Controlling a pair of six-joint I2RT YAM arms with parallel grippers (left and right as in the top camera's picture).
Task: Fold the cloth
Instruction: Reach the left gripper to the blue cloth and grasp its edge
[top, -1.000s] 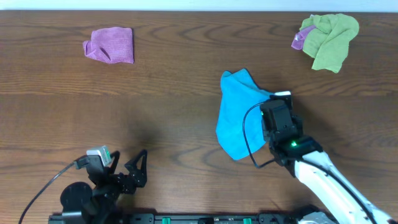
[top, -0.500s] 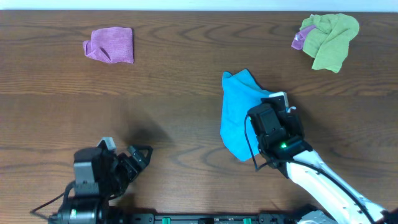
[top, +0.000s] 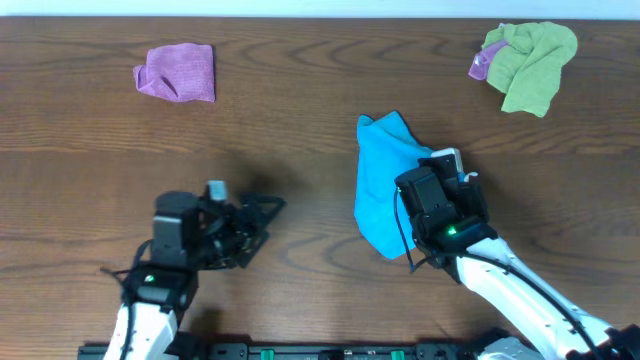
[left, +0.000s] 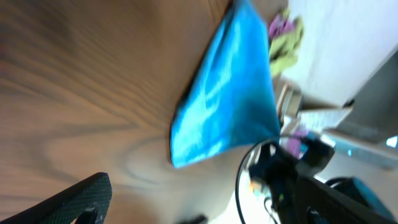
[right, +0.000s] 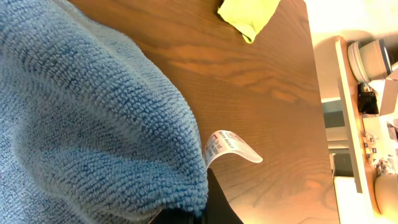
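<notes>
A blue cloth (top: 380, 190) lies right of the table's centre, partly doubled over. My right gripper (top: 428, 170) is shut on its right edge, beside the white care tag (top: 447, 155). In the right wrist view the blue cloth (right: 93, 112) bulges over my dark finger (right: 214, 199), with the tag (right: 233, 144) sticking out. My left gripper (top: 258, 225) is open and empty, left of the cloth and apart from it. The blurred left wrist view shows two fingers (left: 74, 199) and the blue cloth (left: 227, 106) ahead.
A crumpled purple cloth (top: 177, 72) lies at the far left. A green cloth (top: 530, 60) with a purple piece (top: 482, 62) under it lies at the far right corner, also in the right wrist view (right: 249, 12). The table's right edge (right: 323, 124) runs past my right gripper.
My left arm has swung up from the front edge and moved right toward the blue cloth. My right gripper has stayed nearly in place with the cloth's edge.
</notes>
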